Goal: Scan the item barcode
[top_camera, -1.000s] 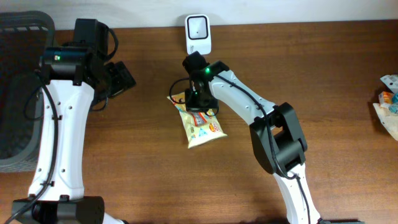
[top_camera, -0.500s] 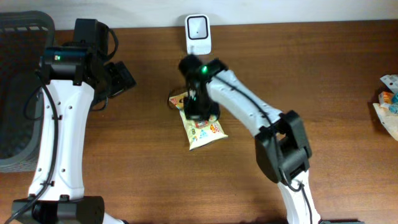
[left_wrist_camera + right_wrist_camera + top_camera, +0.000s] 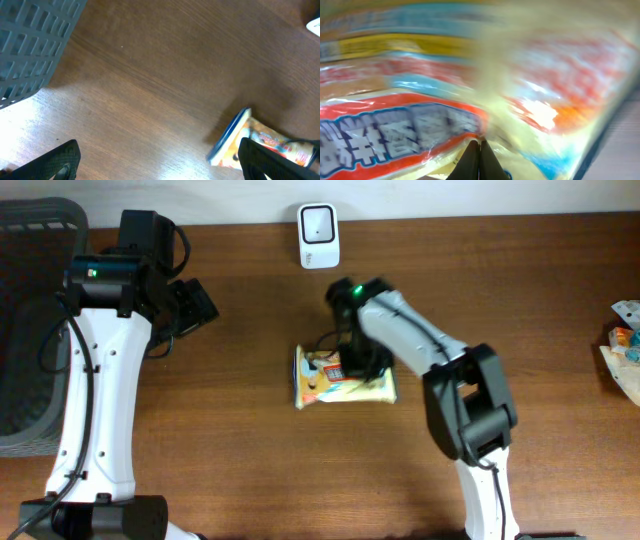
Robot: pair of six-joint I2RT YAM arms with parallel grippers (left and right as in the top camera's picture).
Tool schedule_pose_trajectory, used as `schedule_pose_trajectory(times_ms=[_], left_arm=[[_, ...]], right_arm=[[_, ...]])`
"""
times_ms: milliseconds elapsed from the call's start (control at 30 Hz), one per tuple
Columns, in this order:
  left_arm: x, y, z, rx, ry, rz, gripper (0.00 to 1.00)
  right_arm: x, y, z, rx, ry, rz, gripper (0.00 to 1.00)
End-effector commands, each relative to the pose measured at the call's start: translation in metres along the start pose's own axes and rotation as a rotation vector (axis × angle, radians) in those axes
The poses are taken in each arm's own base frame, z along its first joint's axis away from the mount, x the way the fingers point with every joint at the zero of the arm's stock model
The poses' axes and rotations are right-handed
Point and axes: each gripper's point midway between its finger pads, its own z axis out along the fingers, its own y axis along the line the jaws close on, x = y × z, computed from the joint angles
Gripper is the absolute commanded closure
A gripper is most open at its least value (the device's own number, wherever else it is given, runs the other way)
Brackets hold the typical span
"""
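The item is a yellow snack packet (image 3: 340,388) with red and blue print, lying crosswise at the middle of the table. My right gripper (image 3: 347,366) sits on its top edge, shut on a fold of the wrapper. In the right wrist view the packet (image 3: 420,100) fills the frame, blurred, and the gripper (image 3: 480,152) has its two dark tips pressed together against it. The white barcode scanner (image 3: 318,224) stands at the back edge, well behind the packet. My left gripper (image 3: 193,306) hovers at the back left, open and holding nothing. In the left wrist view the gripper (image 3: 160,165) is wide apart, with the packet (image 3: 235,142) beside its right finger.
A dark grey mesh basket (image 3: 28,330) stands at the far left and also shows as the basket (image 3: 30,45) in the left wrist view. More packaged items (image 3: 625,345) lie at the table's right edge.
My right gripper has swung right and toward the front, away from the scanner, taking the packet along and turning it from slanted to crosswise. The left arm has not moved.
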Motion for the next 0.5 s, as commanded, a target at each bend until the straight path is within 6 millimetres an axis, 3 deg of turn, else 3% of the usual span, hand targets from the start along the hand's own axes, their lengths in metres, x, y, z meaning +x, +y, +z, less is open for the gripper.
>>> schedule_pose_trajectory(times_ms=[0,100,233,367,467], left_arm=[[0.000,0.000,-0.002,0.003,-0.004,-0.011,0.01],[0.000,0.000,-0.002,0.003,-0.004,-0.011,0.01],[0.000,0.000,-0.002,0.003,-0.004,-0.011,0.01],[0.000,0.000,-0.002,0.003,-0.004,-0.011,0.01],[0.000,0.000,-0.002,0.003,-0.004,-0.011,0.01]], right_arm=[[-0.028,-0.017,-0.042,-0.005,-0.103,-0.037,0.96],[-0.034,-0.005,-0.071,-0.083,-0.135,-0.037,0.96],[-0.033,-0.001,-0.091,-0.104,-0.152,-0.023,0.96],[-0.030,-0.010,-0.105,-0.088,-0.178,-0.012,0.96],[-0.030,-0.031,-0.126,-0.052,-0.237,0.033,0.96]])
